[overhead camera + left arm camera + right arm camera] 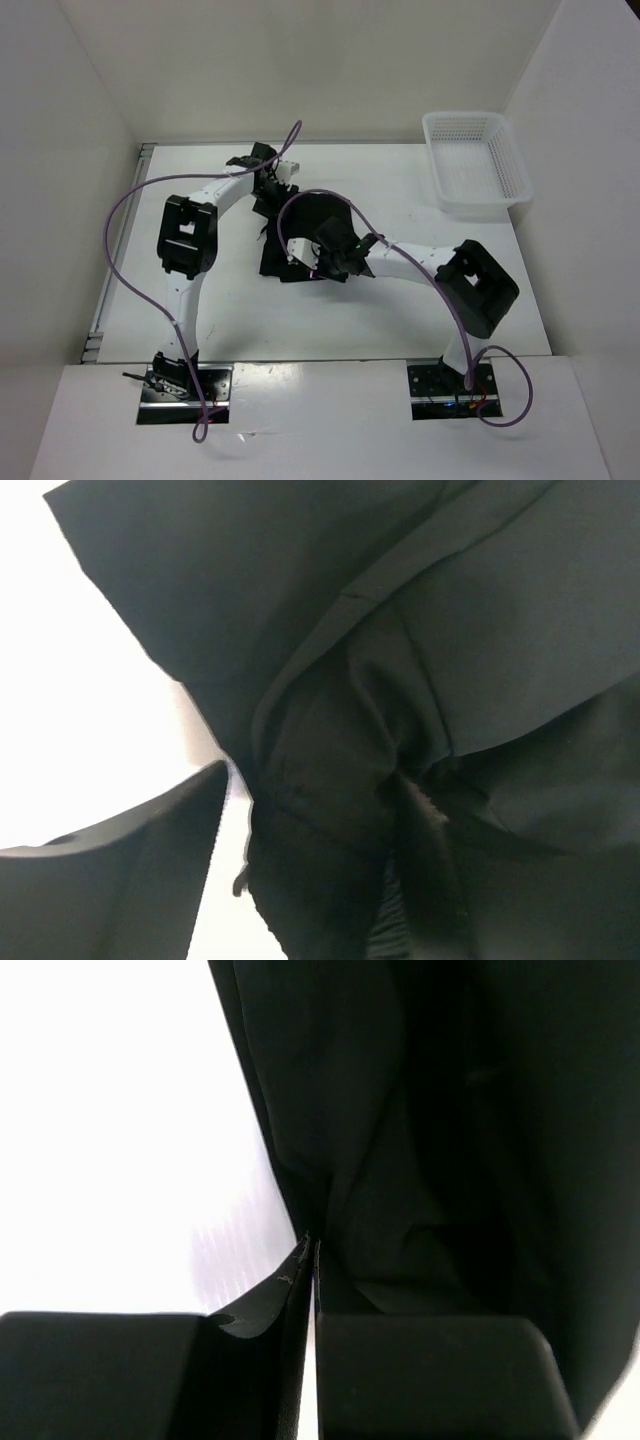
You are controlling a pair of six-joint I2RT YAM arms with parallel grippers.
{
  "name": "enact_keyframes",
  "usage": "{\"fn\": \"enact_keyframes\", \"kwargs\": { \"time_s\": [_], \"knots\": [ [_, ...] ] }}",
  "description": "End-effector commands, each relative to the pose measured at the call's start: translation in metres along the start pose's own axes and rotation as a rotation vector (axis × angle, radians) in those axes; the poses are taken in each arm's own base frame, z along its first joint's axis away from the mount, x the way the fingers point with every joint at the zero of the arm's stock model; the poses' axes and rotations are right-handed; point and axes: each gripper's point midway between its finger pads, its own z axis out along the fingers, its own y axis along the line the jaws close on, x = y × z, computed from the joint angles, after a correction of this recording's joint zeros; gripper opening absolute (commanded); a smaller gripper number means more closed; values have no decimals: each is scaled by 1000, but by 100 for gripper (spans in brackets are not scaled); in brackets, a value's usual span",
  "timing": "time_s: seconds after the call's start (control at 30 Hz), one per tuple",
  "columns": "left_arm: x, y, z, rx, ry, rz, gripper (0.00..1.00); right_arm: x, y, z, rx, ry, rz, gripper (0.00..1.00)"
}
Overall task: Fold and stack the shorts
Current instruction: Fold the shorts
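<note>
White table (330, 325), white walls (300, 60); shorts (315, 212) lie mid-table.

You have no legible text, label, brand, number or sign in any of the three views. The shorts (312, 212) show only plain black cloth, in the overhead view and in both wrist close-ups, with no tag or print that can be read. The white mesh basket (466, 117) carries no readable marking. Any lettering on the arm housings or base plates is too small to make out.
</note>
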Motion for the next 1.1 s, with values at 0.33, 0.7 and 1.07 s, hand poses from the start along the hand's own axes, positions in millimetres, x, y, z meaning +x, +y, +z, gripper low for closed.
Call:
{"fn": "enact_keyframes", "kwargs": {
  "time_s": [0.33,0.7,1.07],
  "knots": [
    [-74,-41,-133,3,-312,104,100,-121,-134,-235,444,-561,311,20],
    [-48,60,-256,-293,-516,-64,100,159,-211,-298,855,-163,913,53],
    [52,132,-265,-417,-471,-277,100,173,-163,-295,820,-160,988,95]
  ]
}}
